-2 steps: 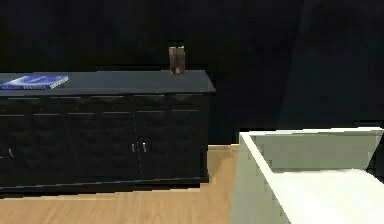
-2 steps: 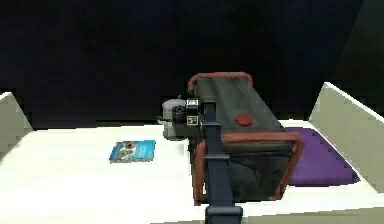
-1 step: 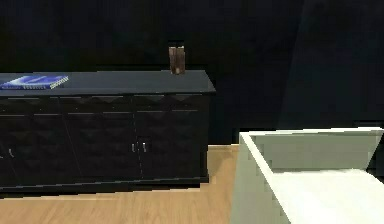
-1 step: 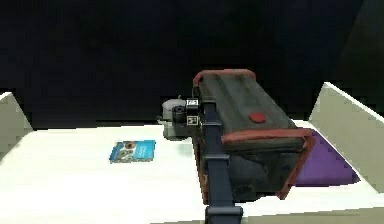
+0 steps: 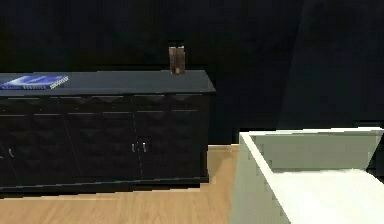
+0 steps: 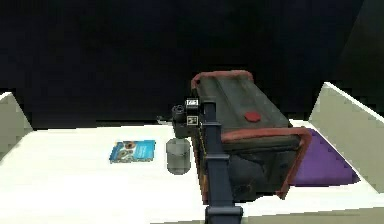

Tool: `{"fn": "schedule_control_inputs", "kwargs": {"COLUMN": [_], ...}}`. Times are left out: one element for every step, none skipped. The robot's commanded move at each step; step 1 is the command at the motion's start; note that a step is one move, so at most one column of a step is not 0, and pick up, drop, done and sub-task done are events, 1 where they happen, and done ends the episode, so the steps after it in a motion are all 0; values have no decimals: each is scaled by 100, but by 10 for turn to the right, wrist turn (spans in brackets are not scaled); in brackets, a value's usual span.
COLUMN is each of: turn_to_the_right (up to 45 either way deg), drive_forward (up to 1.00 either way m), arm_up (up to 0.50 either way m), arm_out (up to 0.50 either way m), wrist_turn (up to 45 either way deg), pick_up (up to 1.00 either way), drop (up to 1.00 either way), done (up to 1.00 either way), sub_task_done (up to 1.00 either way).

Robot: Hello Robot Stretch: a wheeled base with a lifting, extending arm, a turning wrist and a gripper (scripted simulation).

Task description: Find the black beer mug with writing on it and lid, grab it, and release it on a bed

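On the bed (image 6: 70,172), in the arm side view, the arm (image 6: 221,178) rose as a dark square bar from the bottom edge and reached out over the white bedding. At its far end sat two small white squares (image 6: 192,112) with black marks, and just left of them the gripper (image 6: 176,114), its dark body low over the bedding. A grey cylinder (image 6: 179,157) stood upright on the bedding close by the gripper; it might have been the mug, but its colour and shape were too vague to say so. With that cylinder so near, it could not be told whether the fingers (image 6: 171,116) had hold of anything.

Just beside the arm, toward that view's right, lay a dark case (image 6: 248,122) with red trim, its lid down and its contents hidden. A purple cushion (image 6: 328,163) lay against its far side. A blue book (image 6: 133,151) lay flat left of the cylinder.

In the forward view a black sideboard (image 5: 100,130) stood against a dark wall, doors closed, with a second blue book (image 5: 35,82) and a small brown object (image 5: 177,60) on top. A corner of the bed's white frame (image 5: 300,150) showed at lower right.
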Motion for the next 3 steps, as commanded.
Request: {"fn": "schedule_control_inputs", "kwargs": {"turn_to_the_right": [0,0,0], "drive_forward": [0,0,0], "arm_up": [10,0,0], "arm_out": [0,-8,0], "wrist_turn": [0,0,0], "pick_up": [0,0,0], "drop": [0,0,0], "done": [0,0,100], "sub_task_done": [0,0,0]}}
